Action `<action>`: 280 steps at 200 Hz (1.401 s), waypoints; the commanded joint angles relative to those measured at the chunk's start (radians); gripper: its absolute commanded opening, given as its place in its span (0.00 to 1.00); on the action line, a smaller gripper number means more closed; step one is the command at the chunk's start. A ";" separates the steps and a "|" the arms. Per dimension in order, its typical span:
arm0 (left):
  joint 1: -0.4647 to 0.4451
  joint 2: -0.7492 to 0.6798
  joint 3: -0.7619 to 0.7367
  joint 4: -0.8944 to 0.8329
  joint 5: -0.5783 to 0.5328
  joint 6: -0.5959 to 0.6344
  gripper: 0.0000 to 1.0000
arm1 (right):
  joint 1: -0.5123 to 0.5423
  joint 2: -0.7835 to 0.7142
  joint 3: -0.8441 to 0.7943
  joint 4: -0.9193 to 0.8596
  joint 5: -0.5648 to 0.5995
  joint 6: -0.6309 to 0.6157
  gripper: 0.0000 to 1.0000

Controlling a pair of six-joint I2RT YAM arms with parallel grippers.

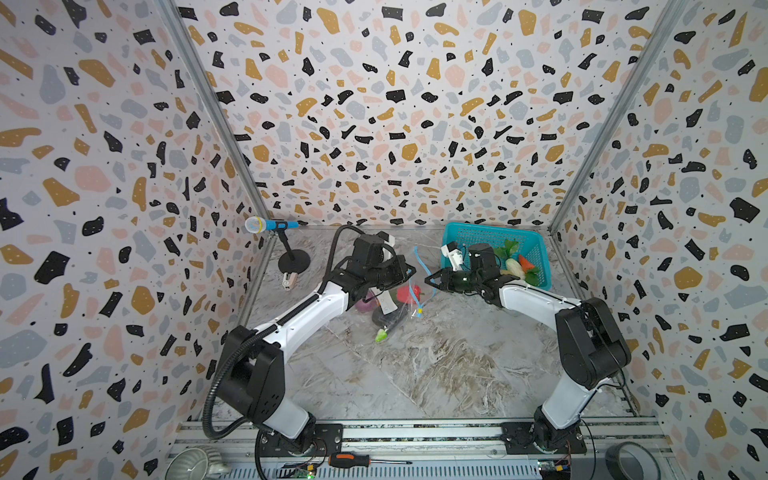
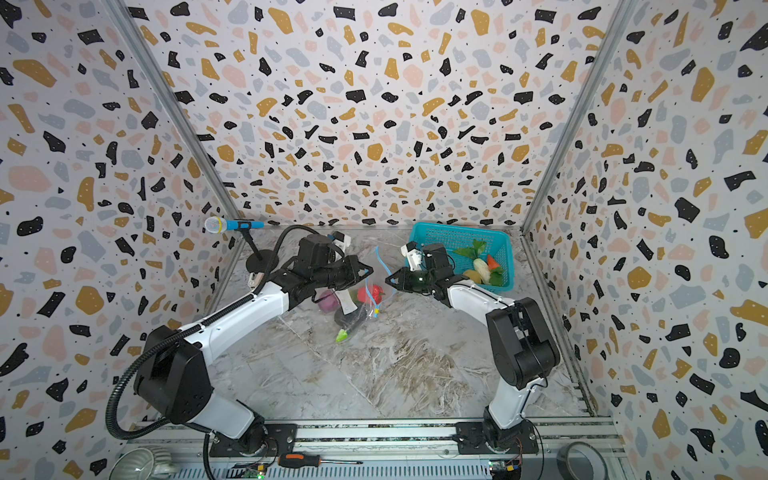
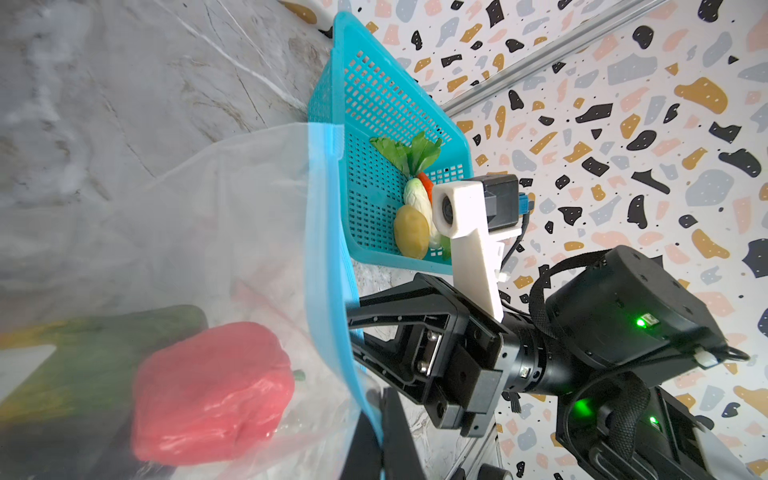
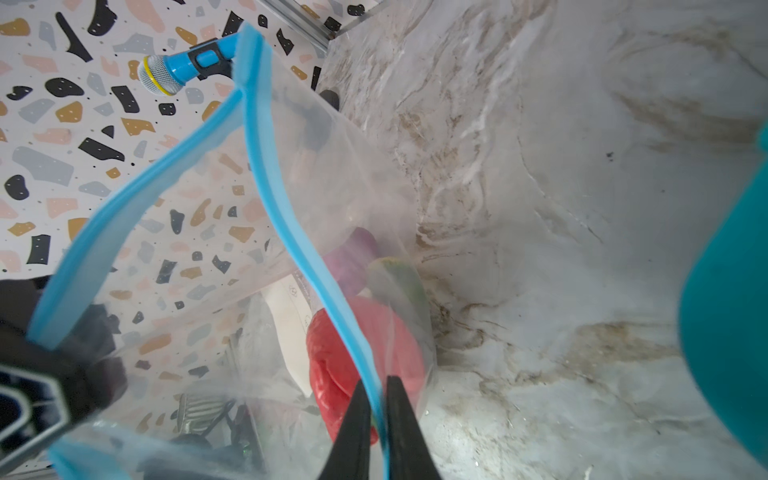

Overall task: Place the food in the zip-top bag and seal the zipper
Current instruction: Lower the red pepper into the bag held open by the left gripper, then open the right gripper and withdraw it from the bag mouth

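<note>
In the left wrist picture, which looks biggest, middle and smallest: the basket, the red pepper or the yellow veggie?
1. basket, biggest
2. red pepper, not far behind, but it is nearest the camera, so it looks extra big
3. yellow veggie, clearly smallest

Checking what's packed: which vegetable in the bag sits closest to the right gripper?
The red pepper, right behind the right gripper gripping the zipper; the purple onion lies farther off.

Teal mesh basket (image 1: 482, 237) sits back right on the marble worktop (image 1: 436, 365), blue toy microphone (image 1: 266, 225) stands back left (screwdriver (image 1: 351, 460) and tape roll (image 1: 631, 461) lie up front).
</note>
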 commanded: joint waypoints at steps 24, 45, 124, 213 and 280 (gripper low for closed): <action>0.045 -0.080 0.024 0.009 -0.008 0.020 0.00 | 0.040 -0.057 0.090 -0.064 0.008 -0.024 0.12; 0.067 -0.111 0.022 -0.005 -0.016 0.025 0.00 | 0.059 -0.059 0.128 -0.091 0.017 -0.024 0.12; 0.168 -0.243 -0.048 -0.049 -0.032 0.042 0.00 | 0.136 -0.035 0.334 -0.226 0.076 -0.056 0.12; 0.374 -0.325 0.013 -0.206 -0.021 0.137 0.00 | 0.194 0.116 0.549 -0.253 0.040 -0.040 0.12; 0.374 -0.268 0.093 -0.210 0.029 0.143 0.00 | 0.197 0.146 0.665 -0.430 0.096 -0.077 0.43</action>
